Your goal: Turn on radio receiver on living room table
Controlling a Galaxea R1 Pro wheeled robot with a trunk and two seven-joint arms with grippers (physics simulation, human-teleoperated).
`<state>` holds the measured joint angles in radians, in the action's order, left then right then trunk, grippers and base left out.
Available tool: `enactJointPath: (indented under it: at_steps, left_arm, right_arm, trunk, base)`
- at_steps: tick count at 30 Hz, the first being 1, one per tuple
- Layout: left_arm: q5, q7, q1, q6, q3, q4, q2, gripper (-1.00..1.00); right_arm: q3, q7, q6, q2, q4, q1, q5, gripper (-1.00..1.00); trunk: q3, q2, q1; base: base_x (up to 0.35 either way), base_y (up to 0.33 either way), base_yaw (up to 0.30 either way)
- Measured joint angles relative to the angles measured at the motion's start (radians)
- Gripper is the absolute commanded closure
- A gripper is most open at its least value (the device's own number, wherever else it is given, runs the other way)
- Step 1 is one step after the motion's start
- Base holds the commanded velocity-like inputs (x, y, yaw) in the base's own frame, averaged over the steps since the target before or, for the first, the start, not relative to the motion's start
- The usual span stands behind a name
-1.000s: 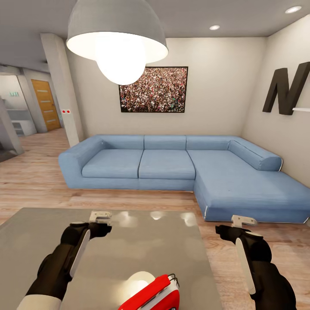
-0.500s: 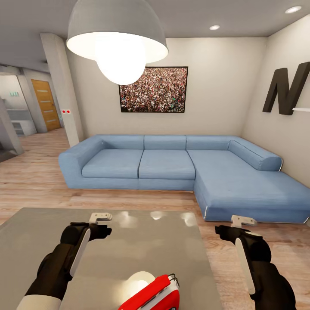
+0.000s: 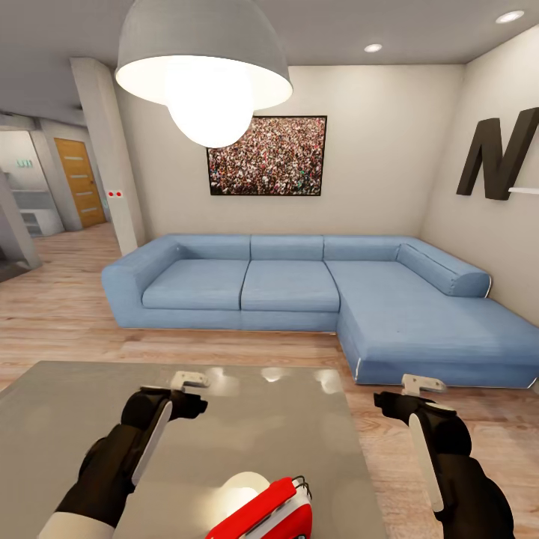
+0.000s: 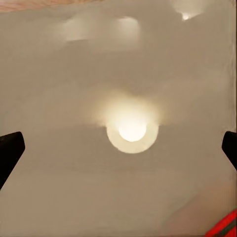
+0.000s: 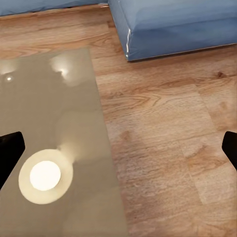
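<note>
Left gripper (image 3: 189,380) above table (image 3: 60,404); radio receiver (image 3: 271,513) diagonal.

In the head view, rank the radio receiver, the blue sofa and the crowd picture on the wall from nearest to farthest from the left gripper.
1. The radio receiver, on the table near its front edge, to the right of the left gripper.
2. The blue sofa, on the floor beyond the table.
3. The crowd picture, on the far wall above the sofa.

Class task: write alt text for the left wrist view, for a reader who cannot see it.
Glossy grey table top reflecting a round glowing lamp, seen between the left pincer's two dark, wide-apart fingertips. A red sliver of the radio receiver shows at one corner.
</note>
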<state>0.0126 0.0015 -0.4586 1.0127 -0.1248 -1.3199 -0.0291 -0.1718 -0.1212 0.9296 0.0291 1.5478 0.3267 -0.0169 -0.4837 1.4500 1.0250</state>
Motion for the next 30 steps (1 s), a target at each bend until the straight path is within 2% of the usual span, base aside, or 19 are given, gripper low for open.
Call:
enactJointPath:
  at_steps: [4,11,16,23,26,28,30]
  left_arm:
    - [-0.001,0.0,0.0,0.002,-0.03,0.001,0.0,-1.0]
    - [0.0,-0.001,0.002,0.004,-0.04,0.001,0.0,-1.0]
    - [0.001,-0.002,0.005,0.004,-0.114,0.001,0.0,-1.0]
    - [0.0,-0.002,0.007,0.004,-0.143,0.002,0.0,-1.0]
    - [0.0,-0.002,0.009,0.004,-0.164,0.002,0.0,-1.0]
    - [0.001,-0.002,0.01,0.004,-0.197,0.002,0.0,-1.0]
    - [0.0,-0.002,0.01,0.004,-0.207,0.002,0.0,-1.0]
  right_arm:
    - [0.0,0.0,0.0,0.0,0.0,0.0,0.0,-1.0]
    - [0.001,0.0,0.0,0.0,0.0,0.0,0.0,-1.0]
    - [0.01,0.0,0.0,0.0,-0.001,0.0,0.0,-1.0]
    - [0.016,0.0,0.0,0.0,-0.002,0.0,0.0,-1.0]
    - [0.016,-0.001,0.0,0.0,-0.002,0.0,0.0,-1.0]
    - [0.017,-0.001,0.0,0.0,-0.003,0.0,0.0,-1.0]
    - [0.017,-0.001,0.0,0.0,-0.003,0.0,0.0,-1.0]
  trunk:
    - [0.0,0.0,0.0]
    - [0.0,0.0,0.0]
    - [0.0,0.0,0.0]
    - [0.0,0.0,0.0]
    - [0.0,0.0,0.0]
    - [0.0,0.0,0.0]
    - [0.0,0.0,0.0]
  base:
    - [0.0,0.0,0.0]
    - [0.0,0.0,0.0]
    - [0.0,0.0,0.0]
    - [0.0,0.0,0.0]
    - [0.0,0.0,0.0]
    - [0.0,0.0,0.0]
    - [0.0,0.0,0.0]
